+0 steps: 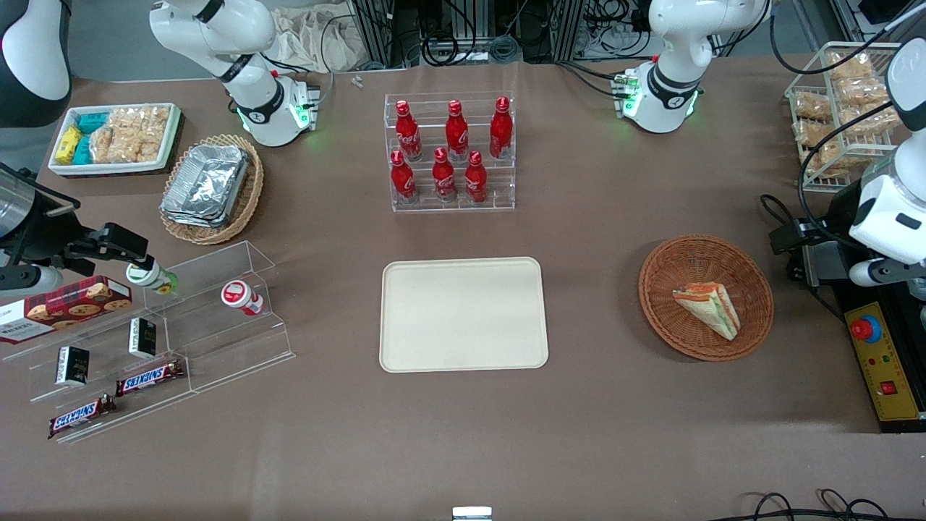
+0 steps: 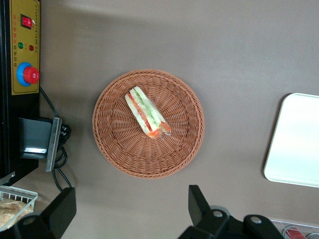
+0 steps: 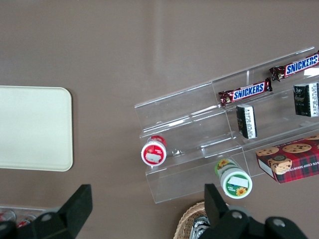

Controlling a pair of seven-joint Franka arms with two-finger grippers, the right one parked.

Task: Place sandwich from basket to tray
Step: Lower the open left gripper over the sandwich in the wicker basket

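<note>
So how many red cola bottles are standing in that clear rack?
6, all upright in the clear rack, farther from the front camera than the tray: three on the upper step, three on the lower. The gripper, jaws open, hovers above the basket.

Sandwich (image 1: 707,310) lies in the round reddish-brown basket (image 1: 705,297), toward the working arm's end of the surface (image 1: 593,420). Cream tray (image 1: 463,314) sits mid-surface, bare, well apart from the basket. Claw (image 1: 879,271) is high at the working arm's edge of the surface, over the basket; touches nothing. Clear rack with six red bottles (image 1: 450,150) stands farther from the camera than the tray.
</note>
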